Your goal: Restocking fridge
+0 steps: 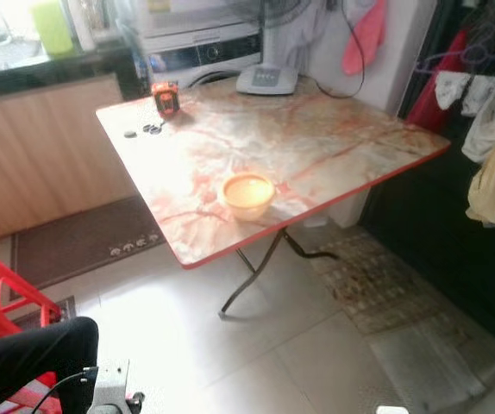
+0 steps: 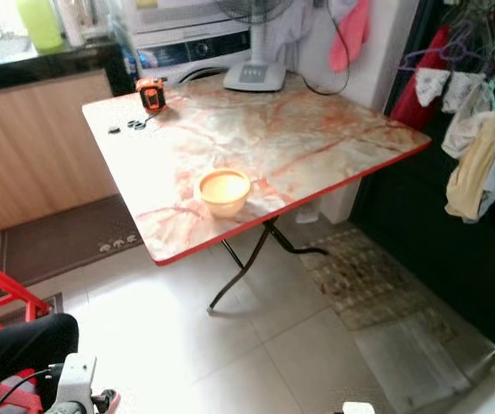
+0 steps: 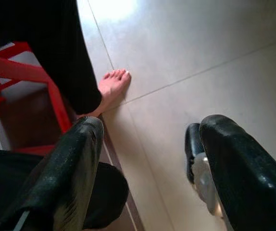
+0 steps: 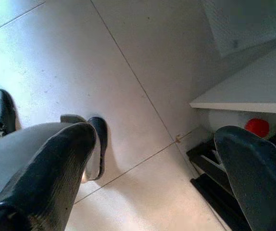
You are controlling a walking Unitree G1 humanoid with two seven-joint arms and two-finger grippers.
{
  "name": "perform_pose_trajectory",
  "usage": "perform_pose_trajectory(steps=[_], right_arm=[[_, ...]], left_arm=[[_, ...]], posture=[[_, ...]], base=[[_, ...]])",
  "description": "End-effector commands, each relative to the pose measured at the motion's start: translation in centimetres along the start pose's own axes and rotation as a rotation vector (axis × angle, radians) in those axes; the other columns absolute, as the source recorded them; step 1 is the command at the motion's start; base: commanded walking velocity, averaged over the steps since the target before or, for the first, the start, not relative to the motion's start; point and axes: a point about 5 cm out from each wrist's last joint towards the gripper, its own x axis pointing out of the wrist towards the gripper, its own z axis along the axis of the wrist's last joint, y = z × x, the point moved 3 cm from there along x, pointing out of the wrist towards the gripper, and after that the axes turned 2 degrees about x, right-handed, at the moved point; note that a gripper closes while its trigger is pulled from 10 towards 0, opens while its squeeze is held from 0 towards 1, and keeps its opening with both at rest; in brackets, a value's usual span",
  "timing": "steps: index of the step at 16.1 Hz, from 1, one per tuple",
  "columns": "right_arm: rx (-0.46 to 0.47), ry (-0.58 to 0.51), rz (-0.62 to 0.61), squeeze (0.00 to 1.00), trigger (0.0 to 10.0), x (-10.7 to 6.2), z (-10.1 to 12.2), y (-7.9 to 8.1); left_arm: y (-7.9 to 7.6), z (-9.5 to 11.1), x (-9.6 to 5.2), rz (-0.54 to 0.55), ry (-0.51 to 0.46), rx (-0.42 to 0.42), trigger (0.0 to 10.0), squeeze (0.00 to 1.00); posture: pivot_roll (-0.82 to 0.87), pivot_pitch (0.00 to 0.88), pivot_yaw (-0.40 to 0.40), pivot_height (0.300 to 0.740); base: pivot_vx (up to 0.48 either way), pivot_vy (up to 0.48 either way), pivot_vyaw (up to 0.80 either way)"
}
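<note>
A pale orange bowl [image 1: 247, 195] stands on a marble-patterned folding table [image 1: 334, 147] near its front edge. Both arms hang low, away from the table. My left gripper [image 3: 150, 127] is open over the tiled floor with nothing between its fingers; a person's bare foot [image 3: 114, 84] and black trouser leg [image 3: 56, 43] are just beyond it. My right gripper [image 4: 157, 134] is open too, empty, above floor tiles beside a white ledge [image 4: 244, 94] with a small red round thing [image 4: 257, 127] under it.
An orange tape measure [image 1: 166, 97] and a fan base [image 1: 267, 79] sit at the table's far side. A red plastic stool [image 1: 6, 302] and a person's leg [image 1: 32, 354] are at my left. Clothes [image 1: 493, 155] hang at the right. A washing machine [image 1: 204, 52] stands behind.
</note>
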Motion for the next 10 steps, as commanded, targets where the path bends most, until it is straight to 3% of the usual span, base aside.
perform_pose_trajectory(steps=[1, 5, 10], right_arm=[[0.003, -0.008, 0.006, 0.00, 10.0, 0.1, 0.4, 0.4], [0.006, -0.011, 0.010, 0.00, 10.0, 0.1, 0.6, 0.8], [0.003, -0.012, 0.000, 0.00, 10.0, 0.0, 0.7, -0.4]], left_arm=[[0.3, 0.0, 0.0, 0.012, 0.007, -0.009, 10.0, 0.00], [0.4, 0.0, 0.0, 0.012, 0.006, -0.008, 10.0, 0.00], [0.4, 0.1, 0.0, 0.011, 0.002, -0.010, 10.0, 0.00]], posture=[[-0.09, 0.000, -0.030, 0.740], [-0.09, 0.000, -0.028, 0.740], [-0.09, 0.000, -0.027, 0.740]], base=[[0.000, 0.000, 0.00], [0.000, 0.000, 0.00], [0.000, 0.000, 0.00]])
